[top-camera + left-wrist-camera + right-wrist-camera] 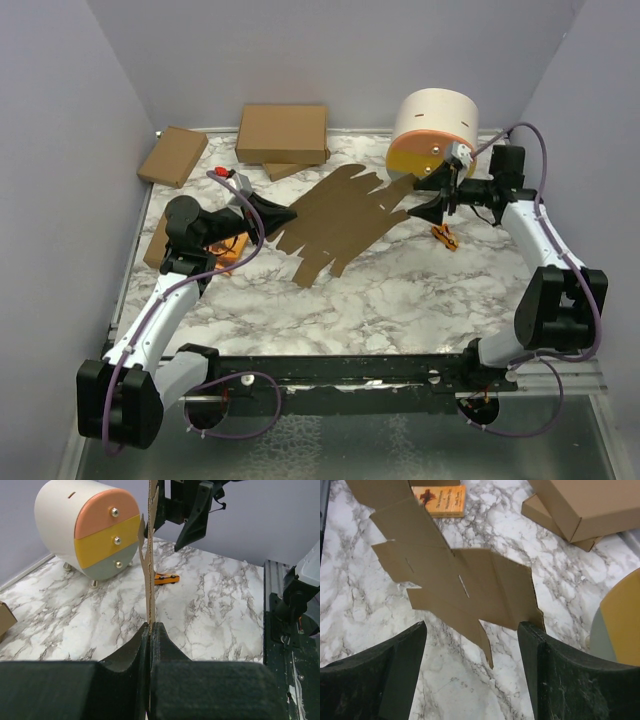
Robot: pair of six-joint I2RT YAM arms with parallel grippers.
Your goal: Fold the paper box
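Left gripper, which I see at centre left of the top view, is clamped shut on one edge of the flat, notched brown cardboard paper box. The sheet spans the middle of the white marble table. Right gripper, at upper right, is open, its jaws astride the sheet's opposite edge without gripping it.

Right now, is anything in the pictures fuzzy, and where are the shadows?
Left wrist view: the fingers of the left gripper, close to the lens, look soft, while the drawer unit is crisp. Right wrist view: the paper box is sharp, and the right gripper is dark and slightly soft. Top view: the light is soft and even, with only faint shadows.
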